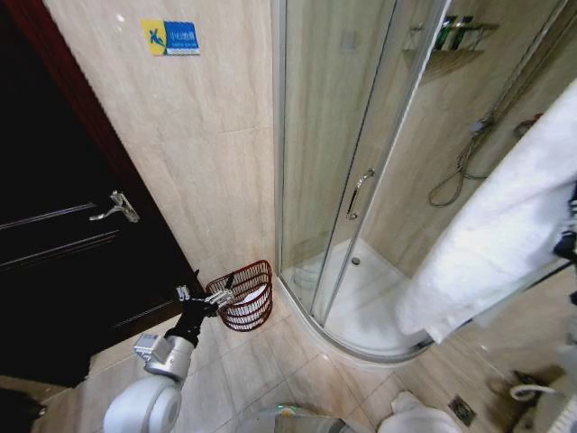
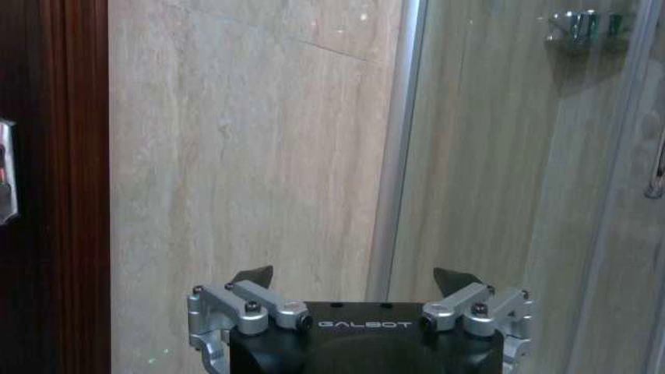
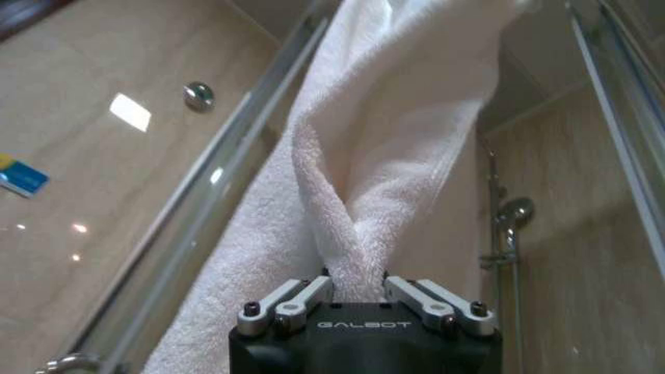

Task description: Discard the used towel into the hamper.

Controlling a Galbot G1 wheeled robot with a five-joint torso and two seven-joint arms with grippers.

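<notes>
The right tool [image 3: 359, 284] is clamped on a large white terry-cloth towel [image 3: 374, 156]: in the right wrist view its two metal fingers [image 3: 307, 300] are drawn in tight against a bunched fold of the cloth, which rises from between them and spreads out toward the upper part of the frame. In the head view the same towel [image 1: 505, 225] hangs as a long white sheet down the right side of the frame, in front of the curved glass shower enclosure [image 1: 343, 180], with a dark piece of the right arm at the far right edge.

The left tool [image 2: 353, 284] stands wide open and holds nothing; in the left wrist view its two dark fingertips [image 2: 252, 276] are well apart, facing a beige tiled wall [image 2: 239, 140] beside the shower's metal frame. In the head view the left tool [image 1: 209, 302] sits in the lower left of the frame, just beside the rim of the small round dark red-brown wire hamper [image 1: 245, 295].

The hamper stands on the tiled floor [image 1: 261, 370] at lower centre-left, between the dark wooden door [image 1: 54, 244] and the shower enclosure, against the wall; something white lies inside it
</notes>
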